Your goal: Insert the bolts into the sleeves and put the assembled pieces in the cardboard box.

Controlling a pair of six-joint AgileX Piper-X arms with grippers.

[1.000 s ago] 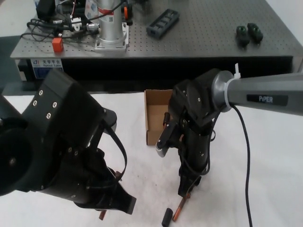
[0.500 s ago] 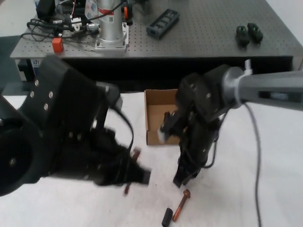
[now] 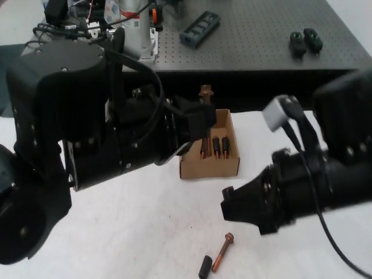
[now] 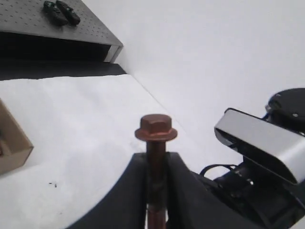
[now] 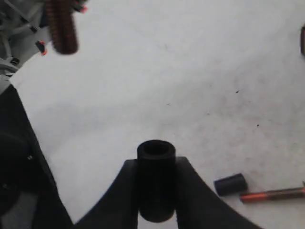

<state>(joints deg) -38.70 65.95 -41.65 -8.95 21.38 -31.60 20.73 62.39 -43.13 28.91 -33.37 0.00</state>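
While the left gripper (image 4: 156, 164) is clamping a copper bolt (image 4: 156, 130) tightly, the right gripper (image 5: 156, 164) is squeezing a black sleeve (image 5: 156, 191). Assembled pieces (image 3: 215, 148) are lying in the cardboard box (image 3: 209, 167). A spare bolt (image 3: 222, 253) and a spare sleeve (image 3: 204, 267) are lying just beside each other on the white cloth (image 3: 145, 232).

A white-covered bench (image 3: 145, 232) carries an open cardboard box (image 3: 209, 167) toward its far edge. Closer in, a loose copper-coloured bolt (image 3: 222, 251) lies flat, with a short black sleeve (image 3: 204, 267) just beside its tip. Behind stands a perforated table (image 3: 256, 40) bearing a dark tray (image 3: 199, 28).
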